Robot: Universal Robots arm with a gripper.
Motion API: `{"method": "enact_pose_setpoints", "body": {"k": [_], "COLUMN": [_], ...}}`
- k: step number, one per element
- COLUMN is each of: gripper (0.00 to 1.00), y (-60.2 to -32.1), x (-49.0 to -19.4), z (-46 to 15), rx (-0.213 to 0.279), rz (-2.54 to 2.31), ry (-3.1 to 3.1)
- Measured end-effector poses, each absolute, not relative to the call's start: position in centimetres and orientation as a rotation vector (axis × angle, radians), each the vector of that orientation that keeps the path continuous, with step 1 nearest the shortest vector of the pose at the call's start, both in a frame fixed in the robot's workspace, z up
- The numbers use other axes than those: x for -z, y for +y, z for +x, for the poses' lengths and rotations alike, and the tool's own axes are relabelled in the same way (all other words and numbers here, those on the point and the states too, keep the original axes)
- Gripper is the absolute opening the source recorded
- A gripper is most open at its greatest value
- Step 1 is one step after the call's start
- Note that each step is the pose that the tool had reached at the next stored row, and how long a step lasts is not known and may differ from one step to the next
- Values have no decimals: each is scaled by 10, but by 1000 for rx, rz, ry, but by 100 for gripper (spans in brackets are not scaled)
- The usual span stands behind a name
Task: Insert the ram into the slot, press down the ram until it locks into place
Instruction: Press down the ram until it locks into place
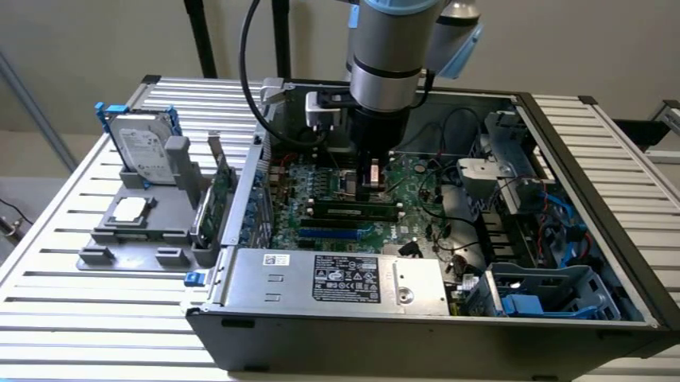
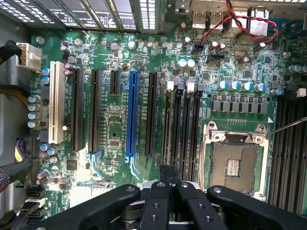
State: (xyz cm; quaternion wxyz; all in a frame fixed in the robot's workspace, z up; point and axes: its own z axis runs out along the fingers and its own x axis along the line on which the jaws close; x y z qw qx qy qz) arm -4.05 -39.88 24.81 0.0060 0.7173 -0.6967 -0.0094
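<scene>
Worst risk: if the gripper (image 1: 372,181) pushes down while the ram (image 1: 351,212) sits crooked in the slot (image 2: 178,124), the stick or the motherboard (image 2: 115,62) could bend or crack.
Second risk: pressing on one end only may close one end clip and leave the other open, so the stick would look seated but not be locked. I cannot tell from here whether the clips are closed.
Smaller risk: the neighbouring black slots look alike and lie just beside each other, so a small side error would bring the push onto the wrong one, or onto the processor socket (image 2: 234,165) nearby.
Smallest risk: loose cables (image 1: 451,239) inside the case lie near the arm's way and could catch.
Ram, place: in the exterior view it lies lengthwise along a black slot on the board, just in front of the gripper.
Gripper, state: the fingers (image 2: 160,201) stand close together over the end of the slot rows, and I see no stick between them.
Computer case (image 1: 579,175): open on top; it holds the motherboard, a power supply (image 1: 340,278) at the front and a grey-blue drive cage (image 1: 547,290) at the exterior view's right.
Grey holder (image 1: 127,235): outside the case, at the exterior view's left; it carries an upright hard drive (image 1: 143,151), an upright card (image 1: 218,195) and a small flat chip (image 1: 130,208).
</scene>
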Motion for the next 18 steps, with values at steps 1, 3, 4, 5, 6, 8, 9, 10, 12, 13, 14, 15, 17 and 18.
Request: {"method": "enact_pose_setpoints", "body": {"k": [1, 3, 4, 5, 6, 8, 9, 10, 12, 13, 14, 15, 17, 18], "gripper": [11, 11, 11, 11, 11, 11, 11, 11, 11, 11, 11, 11, 11, 11], "y": [-398, -397, -397, -397, -397, -396, -396, -396, -396, -395, -395, -395, -395, -394], "x": [-247, -246, -245, -244, -243, -242, -241, -240, -237, -236, -235, -234, -232, -231], "z": [-40, -41, -40, -40, -40, -40, -40, -40, -41, -41, -40, -40, -40, -40], "rx": [29, 29, 29, 30, 29, 29, 29, 29, 29, 28, 28, 28, 28, 28], "rz": [2245, 2245, 2245, 2245, 2244, 2241, 2239, 2237, 2233, 2231, 2230, 2229, 2226, 2224], "ry": [-2181, -2181, -2181, -2181, -2182, -2185, -2186, -2188, -2192, -2193, -2195, -2196, -2198, -2199]}}
